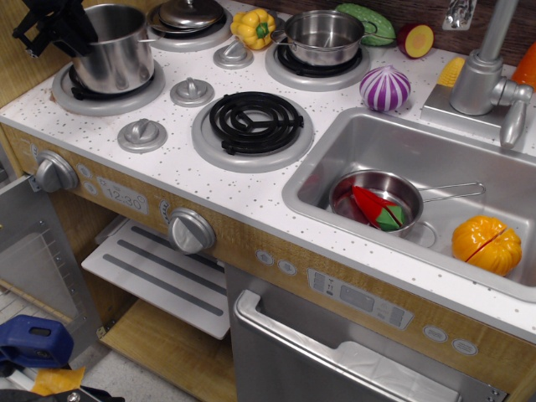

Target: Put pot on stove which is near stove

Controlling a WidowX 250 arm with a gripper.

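The tall steel pot (121, 59) stands upright on the front-left stove burner (71, 99), whose black coil and grey plate show around its base. My black gripper (74, 33) is at the pot's left rim at the top left corner of the view. Its fingers overlap the rim and appear shut on it. Part of the gripper is cut off by the frame edge.
A steel lid (191, 12) lies on the back-left burner. A wider pot (322, 35) sits on the back-right burner. The front-middle burner (254, 123) is bare. A yellow pepper (254, 27), a purple onion (384, 88), the sink (335, 142) with a saucepan (377, 201) and the faucet (486, 67) are to the right.
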